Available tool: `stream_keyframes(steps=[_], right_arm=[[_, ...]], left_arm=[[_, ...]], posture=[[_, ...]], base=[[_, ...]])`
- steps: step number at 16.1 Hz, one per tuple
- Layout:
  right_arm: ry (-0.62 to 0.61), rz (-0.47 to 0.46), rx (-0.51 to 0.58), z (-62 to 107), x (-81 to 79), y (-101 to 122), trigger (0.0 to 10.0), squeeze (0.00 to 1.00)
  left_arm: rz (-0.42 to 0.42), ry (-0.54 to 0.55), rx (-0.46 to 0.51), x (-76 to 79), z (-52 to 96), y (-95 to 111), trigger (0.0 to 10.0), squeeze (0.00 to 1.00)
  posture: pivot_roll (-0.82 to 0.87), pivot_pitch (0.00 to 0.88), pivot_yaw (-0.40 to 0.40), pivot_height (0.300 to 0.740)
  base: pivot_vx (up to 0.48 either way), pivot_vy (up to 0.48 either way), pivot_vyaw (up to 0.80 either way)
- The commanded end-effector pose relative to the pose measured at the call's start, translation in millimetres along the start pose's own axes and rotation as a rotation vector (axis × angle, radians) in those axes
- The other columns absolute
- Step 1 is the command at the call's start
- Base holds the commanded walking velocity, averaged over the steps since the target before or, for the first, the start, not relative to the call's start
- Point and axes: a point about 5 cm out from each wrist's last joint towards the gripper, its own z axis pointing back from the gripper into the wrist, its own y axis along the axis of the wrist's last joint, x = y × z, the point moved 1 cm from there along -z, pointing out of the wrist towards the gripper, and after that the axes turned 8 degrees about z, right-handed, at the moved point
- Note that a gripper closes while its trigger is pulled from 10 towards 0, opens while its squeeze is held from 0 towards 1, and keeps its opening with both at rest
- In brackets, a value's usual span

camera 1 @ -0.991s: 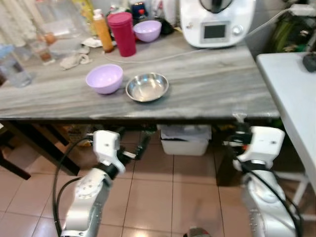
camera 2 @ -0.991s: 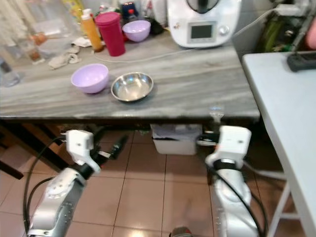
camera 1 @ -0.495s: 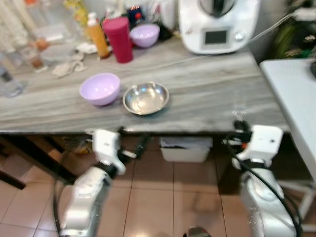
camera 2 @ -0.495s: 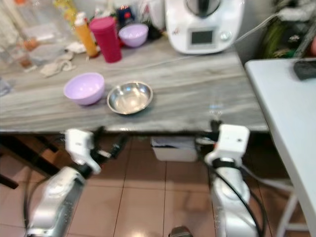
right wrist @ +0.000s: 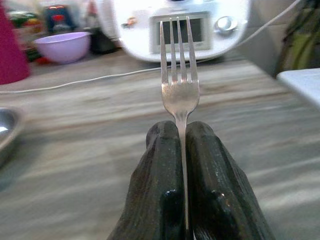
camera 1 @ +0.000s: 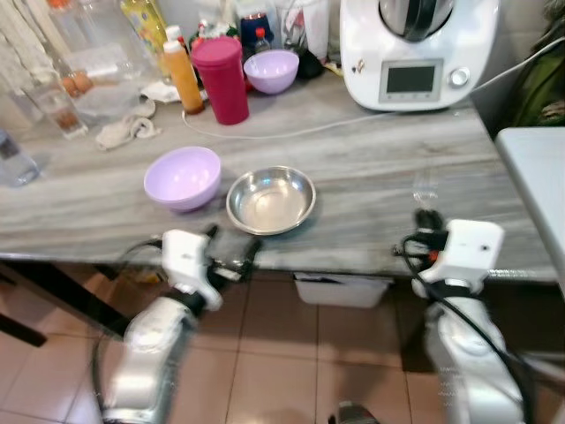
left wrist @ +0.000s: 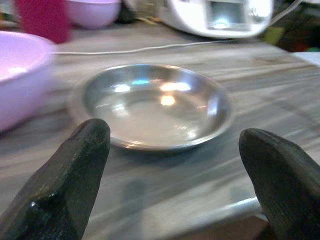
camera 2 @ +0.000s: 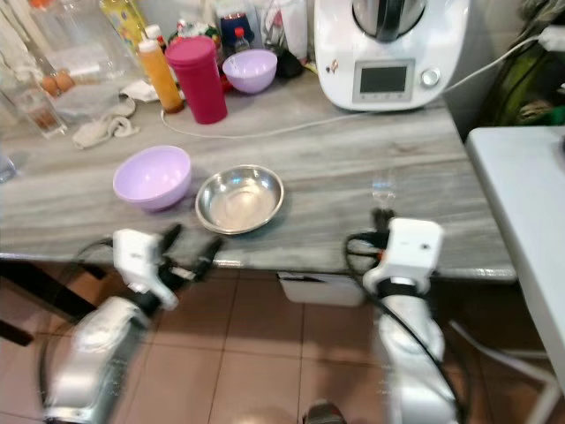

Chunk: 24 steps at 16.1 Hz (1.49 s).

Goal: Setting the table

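A steel bowl (camera 1: pixel 270 199) sits near the front edge of the grey marble table (camera 1: pixel 380 168), with a lilac bowl (camera 1: pixel 183 177) just to its left. My left gripper (camera 2: pixel 192 244) is open at the table's front edge; in the left wrist view its fingers (left wrist: pixel 65 180) frame the steel bowl (left wrist: pixel 150 105) from a short way off, with nothing between them. My right gripper (right wrist: pixel 180 137) is shut on the handle of a fork (right wrist: pixel 179 75), tines pointing forward. That fork (camera 2: pixel 381 193) is over the table's front edge, right of the steel bowl.
At the back stand a white kitchen machine (camera 1: pixel 419 49), a red tumbler (camera 1: pixel 219 79), an orange bottle (camera 1: pixel 184 75) and a second lilac bowl (camera 1: pixel 271 69). A white cable (camera 1: pixel 309 128) crosses the table. Glasses and a cloth (camera 1: pixel 128 131) lie at the left; a white table (camera 1: pixel 538 177) is at the right.
The view has moved closer to the table. Both grippers have come forward to the table's front edge; the right one still holds the fork.
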Motion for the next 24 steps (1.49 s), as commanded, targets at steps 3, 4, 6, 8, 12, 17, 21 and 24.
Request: stream_keyframes(steps=[3, 4, 6, 8, 12, 17, 21, 24], right_arm=[[0.015, -0.020, 0.020, 0.0, -7.3, 5, 10.0, 0.00], [0.016, -0.021, 0.018, -0.1, -7.2, 5, 10.0, 0.00], [0.019, -0.020, 0.013, -0.2, -7.4, 4, 10.0, 0.00], [0.022, -0.025, 0.004, -0.1, -7.5, 3, 10.0, 0.00], [0.067, -0.062, -0.026, -7.3, -13.4, -1, 10.0, 0.00], [0.082, -0.167, -0.090, -31.8, -28.4, -2, 10.0, 0.00], [0.153, -0.174, -0.149, -40.1, -49.1, -9, 10.0, 0.00], [0.196, -0.179, -0.194, -43.0, -63.7, -14, 10.0, 0.00]], left_arm=[[-0.015, 0.025, 0.012, -10.0, 6.9, 6, 10.0, 0.00], [-0.022, 0.008, 0.015, -8.5, 8.5, 7, 10.0, 0.00], [-0.043, -0.003, -0.005, -10.8, 12.9, 5, 10.0, 0.00], [-0.080, -0.047, -0.038, -12.4, 22.9, 4, 10.0, 0.00], [-0.120, -0.126, -0.080, -11.3, 26.8, 3, 10.0, 0.00], [-0.145, -0.253, -0.117, -4.1, 29.1, 3, 10.0, 0.00], [-0.145, -0.263, -0.117, -5.3, 30.0, 3, 10.0, 0.00], [-0.137, -0.277, -0.118, -5.3, 31.3, 2, 10.0, 0.00]], posture=[[-0.27, 0.112, 0.107, 0.740], [-0.27, 0.112, 0.107, 0.740], [-0.27, 0.112, 0.107, 0.740], [-0.27, 0.112, 0.107, 0.740], [-0.27, 0.110, 0.099, 0.740], [-0.27, 0.119, 0.102, 0.740], [-0.26, 0.125, 0.106, 0.740], [-0.25, 0.127, 0.105, 0.740]], base=[[0.199, 0.000, 0.00], [0.000, 0.000, 0.00], [0.000, 0.000, 0.00], [0.000, 0.000, 0.00], [0.000, 0.000, 0.00], [0.000, 0.000, 0.00], [0.000, 0.000, 0.00], [0.000, 0.000, 0.00]])
